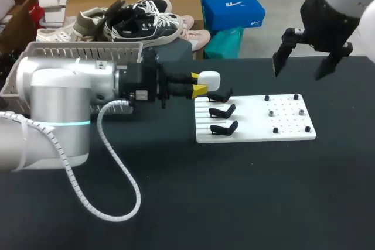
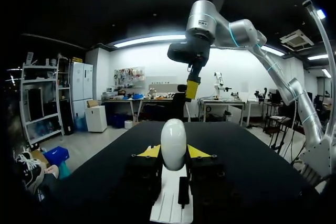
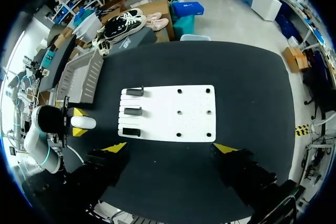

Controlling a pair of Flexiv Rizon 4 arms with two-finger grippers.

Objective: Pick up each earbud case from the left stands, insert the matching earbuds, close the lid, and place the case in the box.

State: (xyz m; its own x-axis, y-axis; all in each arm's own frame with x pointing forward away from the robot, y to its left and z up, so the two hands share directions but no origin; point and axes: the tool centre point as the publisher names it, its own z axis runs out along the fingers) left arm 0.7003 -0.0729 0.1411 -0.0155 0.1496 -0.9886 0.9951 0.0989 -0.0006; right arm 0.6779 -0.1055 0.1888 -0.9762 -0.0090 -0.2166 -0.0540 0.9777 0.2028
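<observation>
A white earbud case with its lid closed is held sideways above the table, just left of the white board. My left gripper is shut on it. In the left wrist view the case stands between the yellow fingertips of the left gripper. Three black stands on the board's left side are bare. My right gripper hangs open high above the board's far right corner; in its own view the right gripper looks straight down on the board.
Several small dark and grey pieces sit on the board's right half. A grey slotted basket stands at the back left, partly behind my left arm; the basket also shows in the right wrist view. The black table stretches in front.
</observation>
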